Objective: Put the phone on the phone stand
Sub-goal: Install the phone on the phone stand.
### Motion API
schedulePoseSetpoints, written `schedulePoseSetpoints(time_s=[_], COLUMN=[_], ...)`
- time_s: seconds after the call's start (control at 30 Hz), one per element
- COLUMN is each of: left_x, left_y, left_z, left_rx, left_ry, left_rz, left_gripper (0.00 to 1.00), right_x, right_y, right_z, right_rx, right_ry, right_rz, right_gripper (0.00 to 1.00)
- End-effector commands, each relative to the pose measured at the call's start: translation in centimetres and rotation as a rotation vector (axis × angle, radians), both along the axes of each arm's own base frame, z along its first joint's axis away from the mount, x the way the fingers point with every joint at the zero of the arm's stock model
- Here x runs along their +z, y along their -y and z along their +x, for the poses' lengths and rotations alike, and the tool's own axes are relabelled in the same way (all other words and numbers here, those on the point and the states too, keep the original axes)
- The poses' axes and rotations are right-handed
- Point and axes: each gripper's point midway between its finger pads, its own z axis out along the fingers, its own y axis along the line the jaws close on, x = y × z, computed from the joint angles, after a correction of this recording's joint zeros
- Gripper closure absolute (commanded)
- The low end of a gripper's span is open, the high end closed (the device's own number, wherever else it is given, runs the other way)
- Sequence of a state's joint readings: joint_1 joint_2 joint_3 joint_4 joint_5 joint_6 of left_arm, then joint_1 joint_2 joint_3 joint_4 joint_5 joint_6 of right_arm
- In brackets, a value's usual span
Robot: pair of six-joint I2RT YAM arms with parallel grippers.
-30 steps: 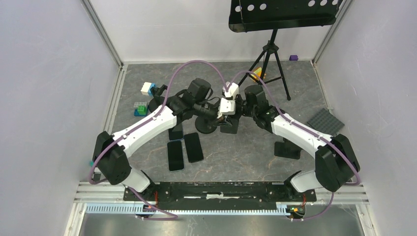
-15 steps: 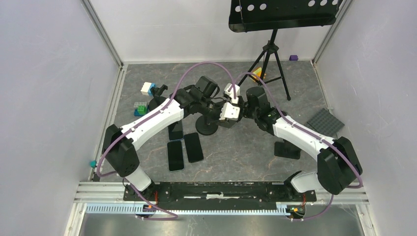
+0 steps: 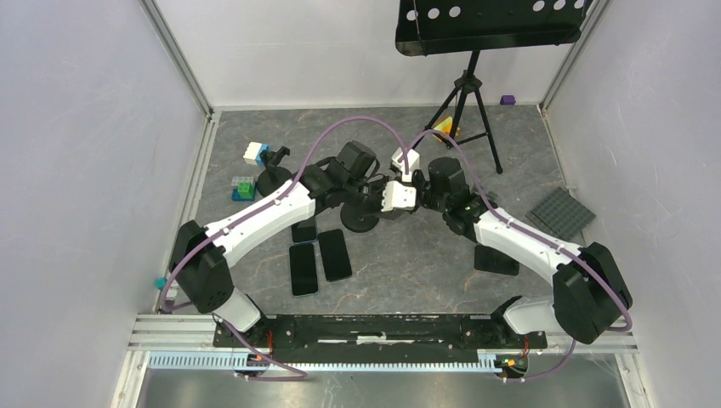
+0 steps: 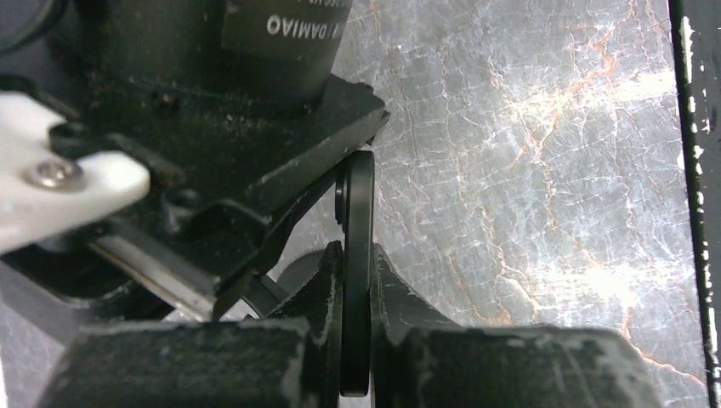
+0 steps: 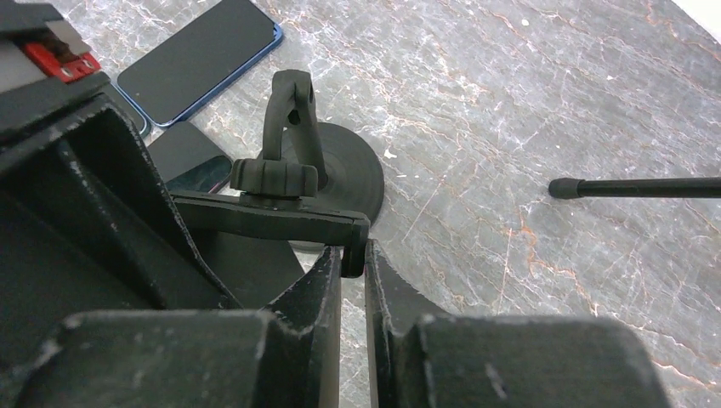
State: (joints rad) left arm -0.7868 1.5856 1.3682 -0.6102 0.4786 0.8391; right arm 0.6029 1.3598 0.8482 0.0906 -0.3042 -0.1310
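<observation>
now left gripper [image 4: 355, 272] and right gripper [image 5: 353, 262] each pinch the thin cradle of the phone stand [image 5: 286, 115].

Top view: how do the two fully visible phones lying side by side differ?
The nearer phone sits closer to the arm bases; the farther phone lies further up the table, to its right. The nearer phone lies almost square to the table edge; the farther phone is slightly skewed. The farther phone looks a little wider. Both lie flat, dark face up, neither on the phone stand.
</observation>
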Motion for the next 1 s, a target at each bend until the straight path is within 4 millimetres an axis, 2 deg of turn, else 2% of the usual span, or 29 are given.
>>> schedulePoseSetpoints(time_s=[0.0,0.3,0.8,0.97], left_x=[4.3,5.7,7.2,6.9], left_y=[-0.7,-2.0,-3.1,-3.8], left_z=[3.6,3.6,3.8,4.4], left_rx=[0.247,0.353,0.485,0.542], left_ry=[0.1,0.13,0.101,0.116], left_rz=[-0.138,-0.224,-0.325,-0.321], left_gripper=[0.98,0.98,0.98,0.98], right_x=[1.2,0.8,-1.6,-2.2], right_y=[-0.5,-0.3,0.5,0.8], right_z=[-0.8,-0.8,-1.0,-0.9], right_rx=[0.001,-0.027,-0.085,-0.106], right_ry=[0.038,0.033,0.015,0.007], right_rz=[0.023,0.017,0.028,0.024], right_gripper=[1.0,1.0,1.0,1.0])
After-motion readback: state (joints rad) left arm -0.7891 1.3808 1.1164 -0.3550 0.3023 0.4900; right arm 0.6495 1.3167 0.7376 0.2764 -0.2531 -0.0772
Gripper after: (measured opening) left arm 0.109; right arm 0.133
